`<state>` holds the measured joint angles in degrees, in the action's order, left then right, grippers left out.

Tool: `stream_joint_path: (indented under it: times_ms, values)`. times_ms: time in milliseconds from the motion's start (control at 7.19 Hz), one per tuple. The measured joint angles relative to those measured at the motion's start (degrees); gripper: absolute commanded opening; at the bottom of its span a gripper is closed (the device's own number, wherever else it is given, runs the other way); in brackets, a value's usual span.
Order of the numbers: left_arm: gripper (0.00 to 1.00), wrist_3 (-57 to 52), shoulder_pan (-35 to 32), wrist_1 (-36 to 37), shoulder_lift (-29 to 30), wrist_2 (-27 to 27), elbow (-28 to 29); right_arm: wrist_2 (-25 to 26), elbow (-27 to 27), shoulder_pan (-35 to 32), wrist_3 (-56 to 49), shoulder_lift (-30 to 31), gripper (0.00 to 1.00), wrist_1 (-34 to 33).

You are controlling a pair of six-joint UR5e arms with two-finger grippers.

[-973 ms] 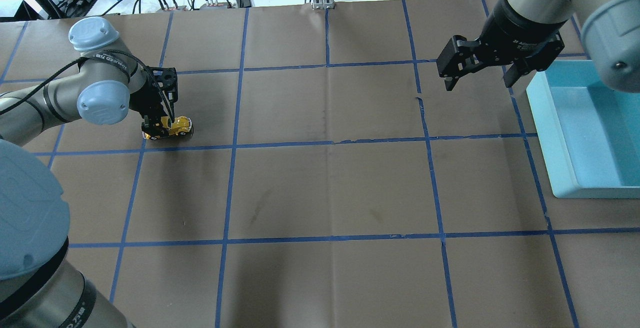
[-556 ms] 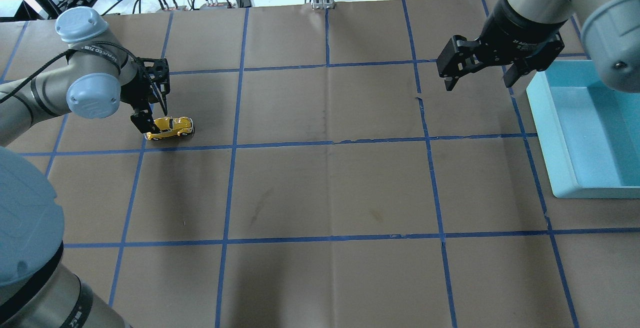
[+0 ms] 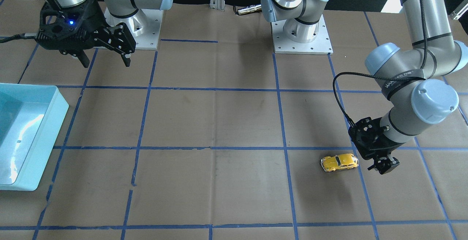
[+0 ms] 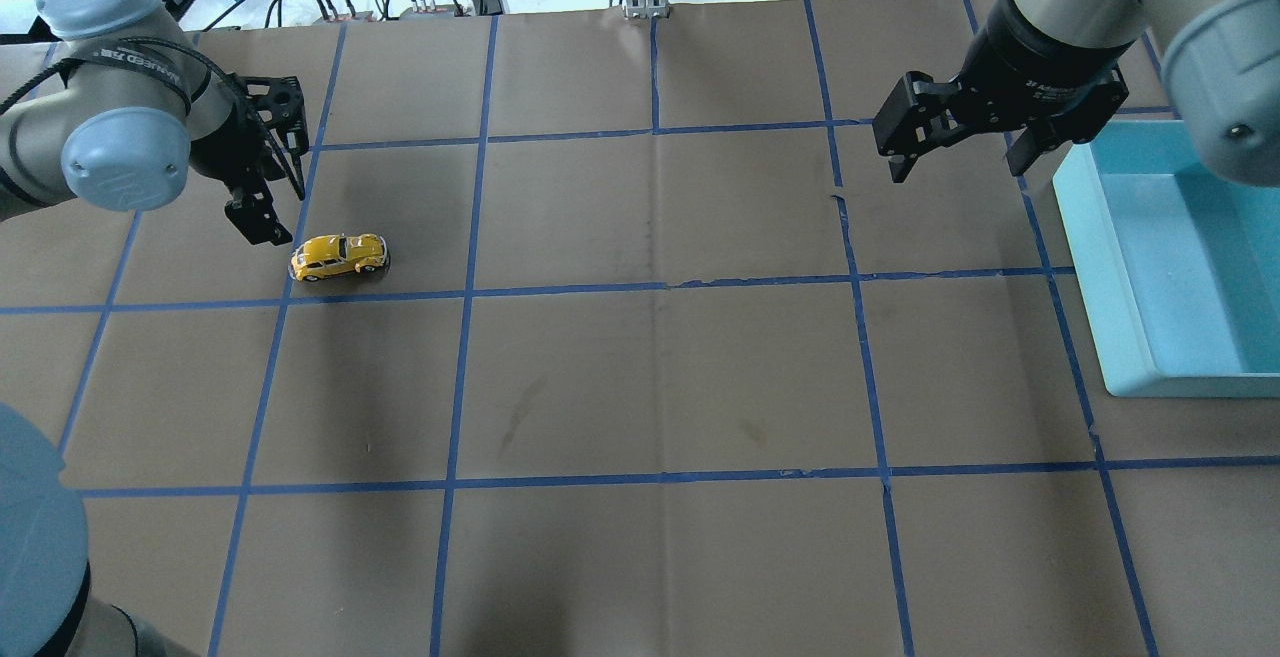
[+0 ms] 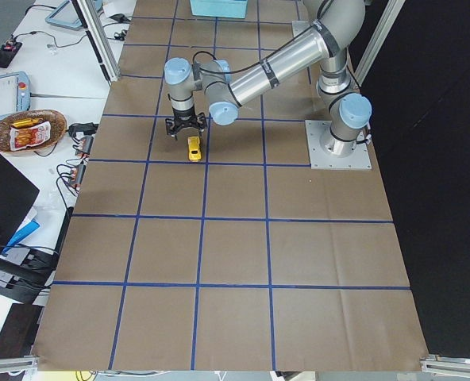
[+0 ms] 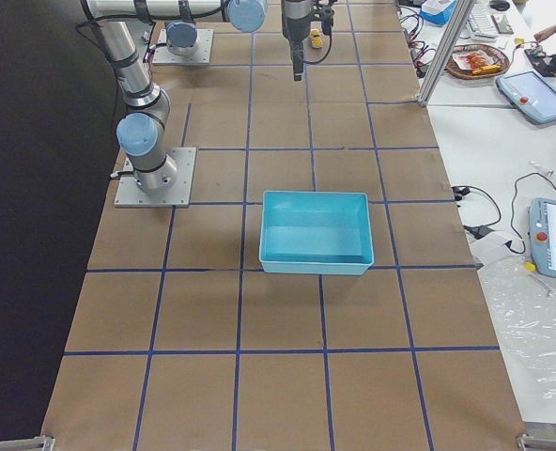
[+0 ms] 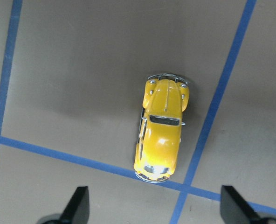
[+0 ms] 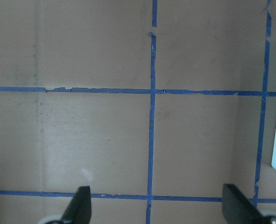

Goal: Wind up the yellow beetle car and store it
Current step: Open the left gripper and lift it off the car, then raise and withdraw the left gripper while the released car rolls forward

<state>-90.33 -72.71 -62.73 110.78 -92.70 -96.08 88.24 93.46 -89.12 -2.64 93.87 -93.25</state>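
The yellow beetle car [image 4: 338, 256] stands on its wheels on the brown paper table, free of both grippers; it also shows in the front view [image 3: 339, 162] and the left wrist view [image 7: 162, 130]. My left gripper [image 4: 277, 205] is open and empty, lifted off the table a little to the left of and behind the car's rear end. In the left wrist view the car lies between and ahead of the spread fingertips [image 7: 80, 204]. My right gripper [image 4: 957, 167] is open and empty, hovering at the far right beside the bin.
A light blue bin [image 4: 1090, 267] stands at the top view's right edge, also seen in the front view [image 3: 55, 112]. Blue tape lines grid the brown paper. Cables, boxes and a basket lie beyond the far edge.
My left gripper, around the car's rear a second ago, has let go and drawn back up and to the left. The car stayed in place. The right arm has not moved.
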Motion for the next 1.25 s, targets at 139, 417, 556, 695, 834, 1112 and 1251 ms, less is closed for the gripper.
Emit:
stream_joint_path:
  times_ms: [139,417,556,695,834,1112,1251]
  values:
    - [1.0,-0.1,2.0,-0.7,0.2,0.0,0.2,0.0,0.0,0.0,0.0,0.0,0.99,0.0]
    - [1.0,-0.8,6.0,-0.4,3.0,0.2,0.3,0.0,0.0,0.0,0.0,0.0,0.99,0.0]
    - [1.0,-0.9,6.6,0.6,5.3,0.4,0.3,0.0,0.0,0.0,0.0,0.0,0.99,0.0]
    - [1.0,-0.7,6.5,1.8,7.1,0.5,0.4,0.0,0.0,0.0,0.0,0.0,0.99,0.0]
    - [1.0,0.0,6.0,2.8,8.5,0.7,0.6,0.0,0.0,0.0,0.0,0.0,0.99,0.0]
    - [0.99,1.8,4.1,4.2,11.4,0.8,2.9,0.0,0.0,0.0,0.0,0.0,0.99,0.0]
    - [0.99,2.4,3.2,4.4,12.7,0.8,4.0,0.0,0.0,0.0,0.0,0.0,0.99,0.0]
